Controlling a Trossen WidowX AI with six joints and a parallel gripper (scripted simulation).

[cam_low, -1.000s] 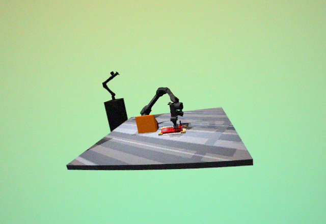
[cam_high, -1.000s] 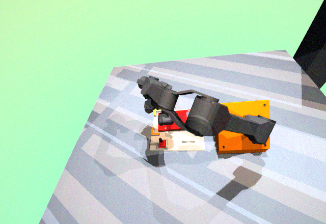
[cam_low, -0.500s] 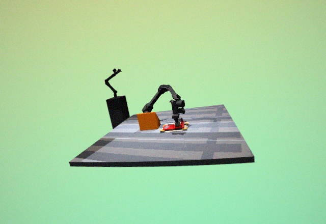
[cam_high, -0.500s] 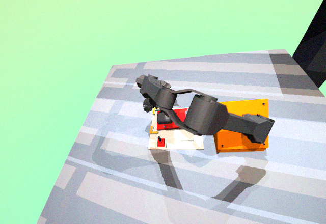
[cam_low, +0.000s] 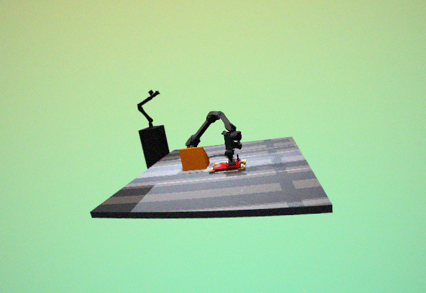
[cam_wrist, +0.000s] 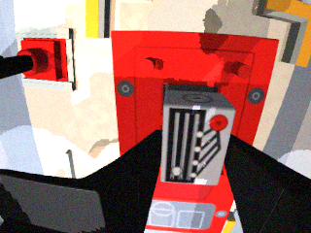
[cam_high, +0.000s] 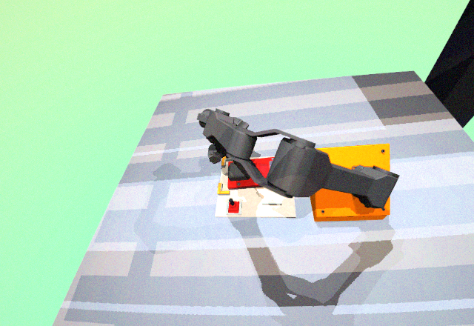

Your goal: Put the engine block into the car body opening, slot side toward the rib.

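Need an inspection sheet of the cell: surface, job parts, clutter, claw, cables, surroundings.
Surface: striped top, patched with shadow.
Job parts: grey engine block over the red car body; dark opening partly visible behind it. Full seating and rib: cannot tell.
Clutter: red block with a black peg on the pale board, beside the car body; yellow corner pieces at the board.
Claw: shut on the engine block, one finger either side.
Cables: nothing seen.
Surroundings: orange box under the arm's base end; black pedestal beyond the table, carrying a thin jointed arm.

Dark grey arm [cam_high: 300, 169] [cam_low: 203, 130], rounded drum-like joint housings, thin curved link edges, black tapering fingers
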